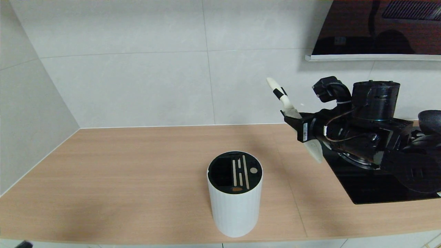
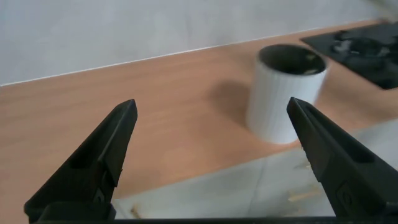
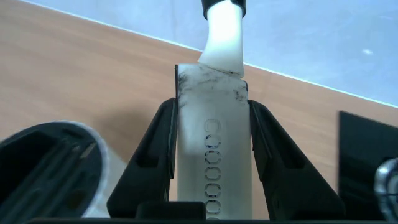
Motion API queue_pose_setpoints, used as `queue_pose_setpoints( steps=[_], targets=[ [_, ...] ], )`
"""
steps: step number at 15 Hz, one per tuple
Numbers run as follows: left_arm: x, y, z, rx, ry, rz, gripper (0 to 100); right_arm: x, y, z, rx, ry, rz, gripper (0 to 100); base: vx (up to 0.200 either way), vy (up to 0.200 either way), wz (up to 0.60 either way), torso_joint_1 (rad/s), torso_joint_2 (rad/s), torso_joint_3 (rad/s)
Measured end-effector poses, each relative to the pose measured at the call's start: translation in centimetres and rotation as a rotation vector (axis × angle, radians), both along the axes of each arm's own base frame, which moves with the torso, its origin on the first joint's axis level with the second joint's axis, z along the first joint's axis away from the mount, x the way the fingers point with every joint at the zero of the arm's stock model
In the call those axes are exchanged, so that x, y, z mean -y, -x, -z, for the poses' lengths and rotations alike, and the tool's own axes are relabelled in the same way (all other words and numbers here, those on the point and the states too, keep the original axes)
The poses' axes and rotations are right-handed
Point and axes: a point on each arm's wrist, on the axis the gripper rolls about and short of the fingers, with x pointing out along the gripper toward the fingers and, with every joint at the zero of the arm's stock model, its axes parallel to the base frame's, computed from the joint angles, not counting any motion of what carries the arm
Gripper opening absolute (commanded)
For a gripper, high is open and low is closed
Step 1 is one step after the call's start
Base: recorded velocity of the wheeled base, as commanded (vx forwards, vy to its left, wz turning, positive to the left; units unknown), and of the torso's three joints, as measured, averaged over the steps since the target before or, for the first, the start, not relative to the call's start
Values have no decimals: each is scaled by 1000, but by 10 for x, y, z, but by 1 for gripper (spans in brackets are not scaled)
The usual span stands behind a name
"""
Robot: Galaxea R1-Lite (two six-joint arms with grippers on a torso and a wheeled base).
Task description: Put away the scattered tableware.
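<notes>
My right gripper point(image 1: 299, 128) is shut on a white knife point(image 1: 291, 111), held in the air over the counter's right side. Its handle with a black band points up and left, and its pale blade point(image 1: 314, 148) hangs down below the fingers. In the right wrist view the knife point(image 3: 212, 143) is clamped between the black fingers point(image 3: 155, 155). A white ribbed cylindrical holder point(image 1: 235, 198) with a black slotted top stands near the counter's front edge, left of and below the knife. My left gripper point(image 2: 211, 162) is open and holds nothing, with the holder point(image 2: 283, 93) ahead of it.
The wooden counter point(image 1: 137, 172) has free room left of the holder. A black cooktop point(image 1: 372, 186) is set into the counter on the right, with a dark pot point(image 1: 430, 120) at the right edge. A dark range hood point(image 1: 379, 31) hangs above.
</notes>
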Motion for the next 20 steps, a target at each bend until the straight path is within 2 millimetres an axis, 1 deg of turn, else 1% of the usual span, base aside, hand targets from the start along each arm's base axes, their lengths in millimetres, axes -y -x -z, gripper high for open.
queue_pose_setpoints(
  steps=[1, 2, 3, 4, 6, 8, 11, 13, 15, 17, 20],
  targets=[
    [1, -16, -12, -5, 1, 18, 100, -3, 3, 1, -3, 0, -12, 0, 0, 0, 0, 0, 0, 0],
    [3, -36, -23, -14, 3, 42, 100, -6, 6, 1, -5, 0, -24, 0, 0, 0, 0, 0, 0, 0],
    [5, -57, -29, -30, 7, 68, 100, -10, 11, 2, -8, 1, -40, 0, 0, 0, 0, 0, 0, 0],
    [10, -79, -31, -53, 16, 106, 100, -16, 18, 2, -11, 4, -63, 0, 0, 0, 0, 0, 0, 0],
    [26, -117, -33, -79, 83, 200, 100, -22, 27, 3, -13, 8, -87, 0, 0, 0, 0, 0, 0, 0],
    [45, -141, -33, -113, 199, 285, 100, -28, 35, 2, -11, 8, -103, 0, 0, 0, 0, 0, 0, 0],
    [68, -160, -28, -201, 300, 365, 100, -35, 43, 2, -11, 11, -125, 0, 0, 0, 0, 0, 0, 0],
    [85, -165, -27, -279, 418, 424, 100, -42, 49, 2, -11, 10, -137, 0, 0, 0, 0, 0, 0, 0],
    [100, -171, -31, -291, 528, 485, 100, -50, 56, 0, -18, -19, -152, 0, 0, 0, 0, 0, 0, 0],
    [110, -179, -29, -308, 598, 514, 100, -58, 61, -1, -24, -36, -171, 0, 0, 0, 0, 0, 0, 0],
    [120, -191, -22, -341, 673, 526, 100, -70, 69, 0, -31, -57, -187, 0, 0, 0, 0, 0, 0, 0]
  ],
)
